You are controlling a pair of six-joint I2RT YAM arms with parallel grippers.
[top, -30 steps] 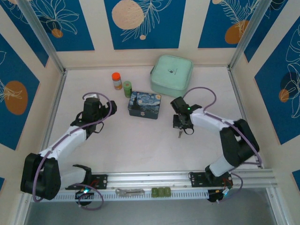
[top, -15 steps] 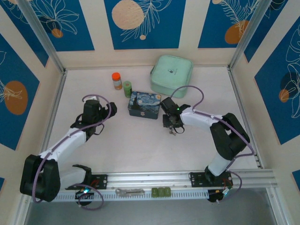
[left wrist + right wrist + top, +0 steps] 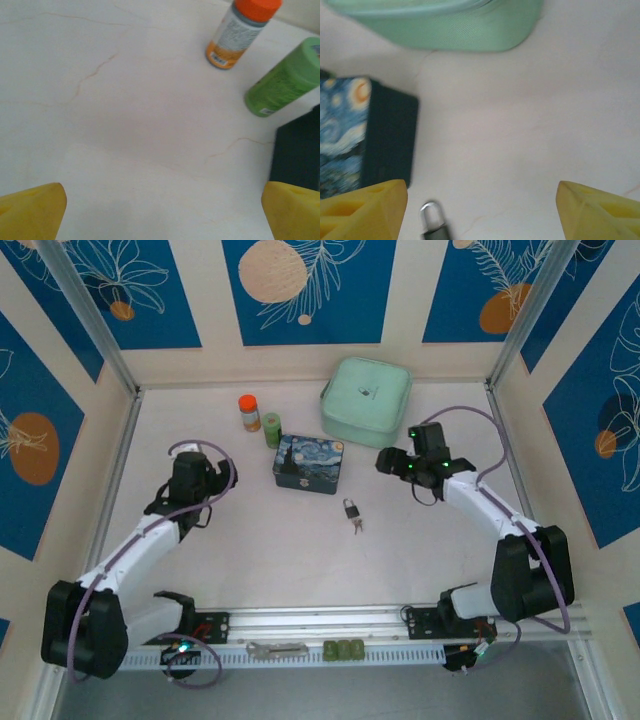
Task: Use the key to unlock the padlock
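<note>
Padlock (image 3: 351,508), key (image 3: 357,526) just beside it, lies apart from right end effector (image 3: 388,462); fingers (image 3: 365,205) spread, empty. Left end effector (image 3: 165,215) spread too.

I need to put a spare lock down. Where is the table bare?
Bare: the wide strip from the padlock and key to the front rail, and the far left corner beside the orange bottle. Crowded: the back middle, with green bottle, starry tin and mint case.
</note>
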